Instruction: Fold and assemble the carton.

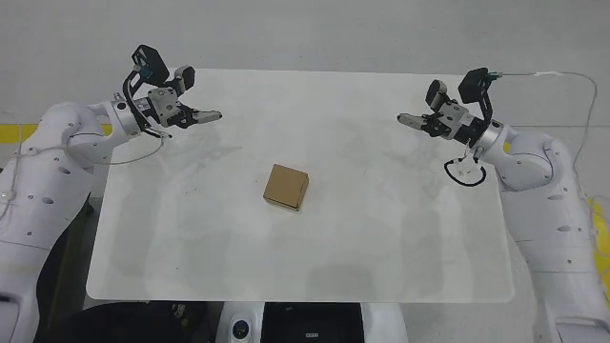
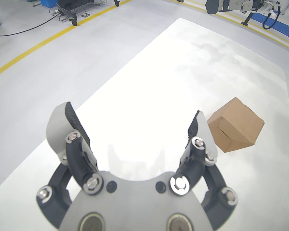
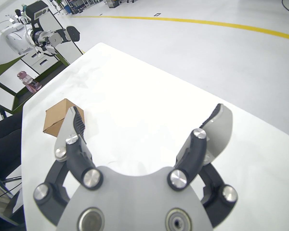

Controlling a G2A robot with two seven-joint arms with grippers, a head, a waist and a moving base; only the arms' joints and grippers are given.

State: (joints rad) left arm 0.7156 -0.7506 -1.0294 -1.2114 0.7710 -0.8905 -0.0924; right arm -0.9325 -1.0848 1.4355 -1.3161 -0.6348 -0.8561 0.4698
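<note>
A small brown carton (image 1: 286,187) stands closed as a box near the middle of the white table (image 1: 381,248). It also appears in the left wrist view as the carton (image 2: 236,126) and in the right wrist view as the carton (image 3: 56,120), partly behind one finger. My left gripper (image 1: 212,115) hovers open over the table's far left part, well apart from the box, with nothing between its fingers (image 2: 72,118). My right gripper (image 1: 405,119) hovers open over the far right part, also holding nothing.
The table's rounded edges (image 2: 183,21) drop to a pale floor with yellow lines. A pink bottle (image 3: 26,81) stands on a green rack beside the table's left end. The other arm's gripper (image 2: 216,2) shows far off across the table.
</note>
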